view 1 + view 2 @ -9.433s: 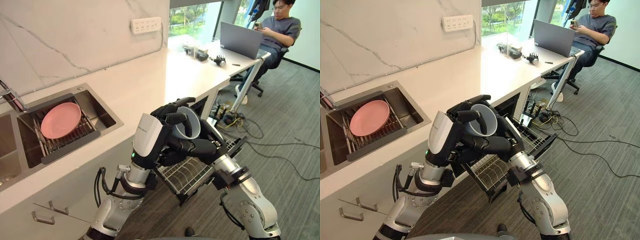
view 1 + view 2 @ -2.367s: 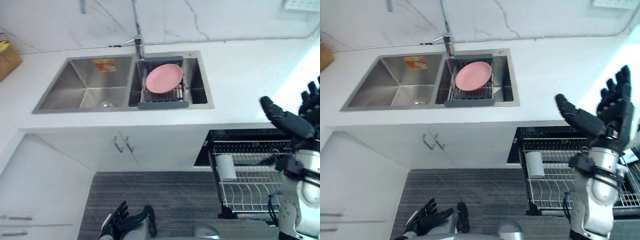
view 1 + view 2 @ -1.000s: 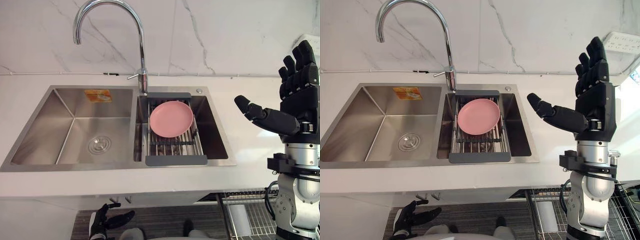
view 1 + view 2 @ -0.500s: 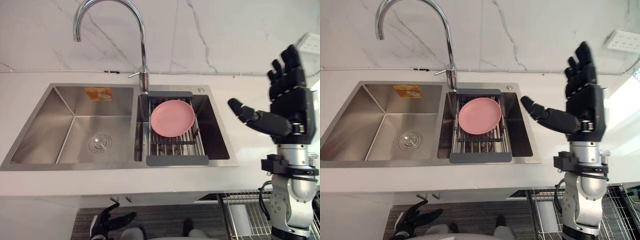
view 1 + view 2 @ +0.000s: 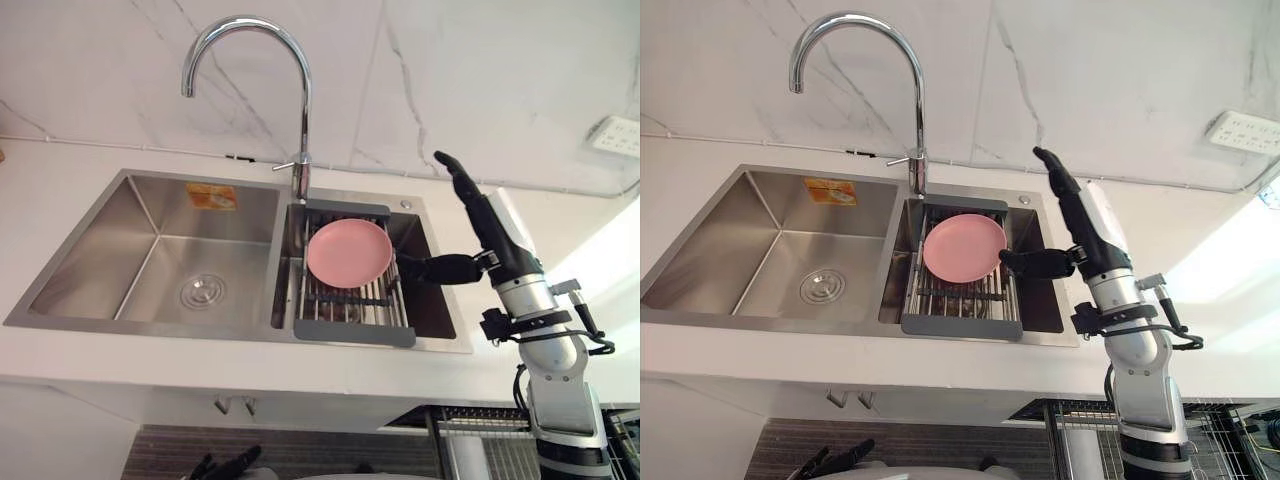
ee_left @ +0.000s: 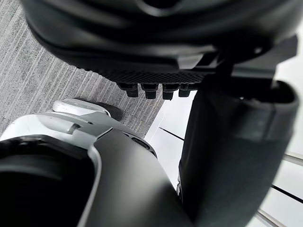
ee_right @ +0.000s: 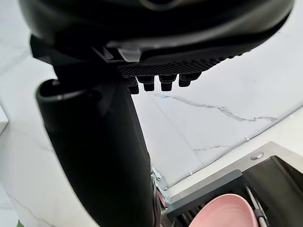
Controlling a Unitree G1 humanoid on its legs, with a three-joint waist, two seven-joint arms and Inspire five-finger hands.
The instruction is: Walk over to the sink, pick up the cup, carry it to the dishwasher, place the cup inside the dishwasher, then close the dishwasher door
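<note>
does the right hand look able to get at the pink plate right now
Probably yes: the open right hand hovers just beside the pink plate, thumb near its rim, nothing between them.

One pink plate, one tap

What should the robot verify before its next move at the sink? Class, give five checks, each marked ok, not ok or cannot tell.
1. The right hand open, holding nothing: ok.
2. The left hand, hanging low, open: ok.
3. A cup in the sink: not ok; a pink plate sits on the drain rack.
4. The faucet apart from the right hand: ok.
5. The dishwasher rack pushed in: not ok; it stands pulled out.
</note>
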